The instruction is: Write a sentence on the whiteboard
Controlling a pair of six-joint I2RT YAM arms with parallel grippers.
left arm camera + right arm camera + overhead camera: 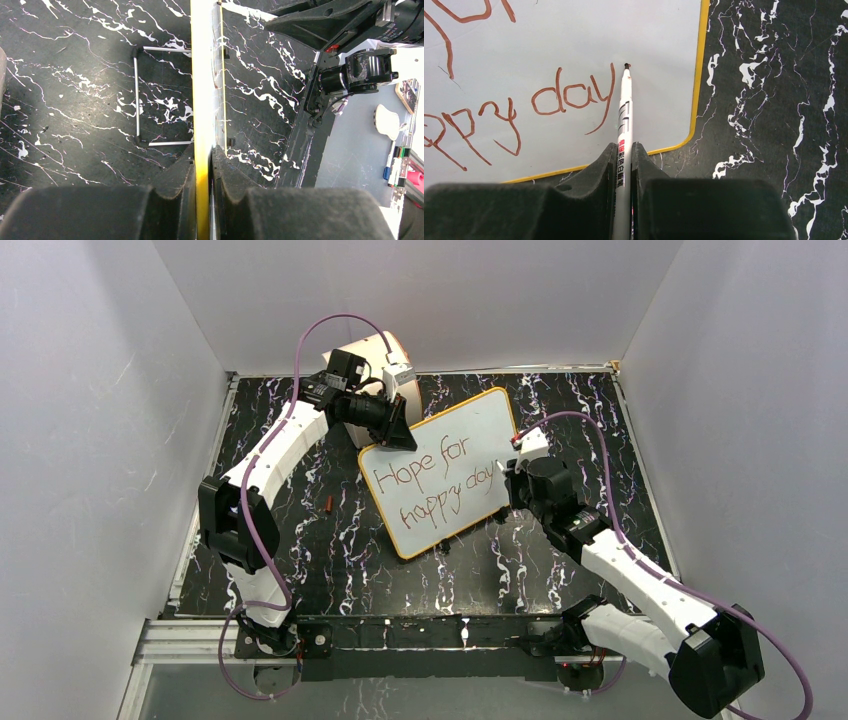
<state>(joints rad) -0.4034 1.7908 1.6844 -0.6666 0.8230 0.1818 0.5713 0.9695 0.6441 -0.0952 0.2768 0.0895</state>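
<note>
The whiteboard (470, 425) lies tilted on the black marbled table, its orange-tan rim all round. The sentence (432, 483) in red-brown reads "Hope for" over "happy day". My left gripper (401, 432) is shut on the board's far-left corner. In the left wrist view the yellow rim (202, 90) runs edge-on between the closed pads of that gripper (204, 161). My right gripper (624, 150) is shut on a white marker (625, 112). The marker's tip sits on the white surface (654, 40) just right of the "y" of "day" (569, 97).
A cream drum (387, 348) stands at the back behind the left wrist. A small red-brown cap (328, 504) lies on the table left of the board. A wire stand (137, 95) shows behind the board. White walls close in three sides.
</note>
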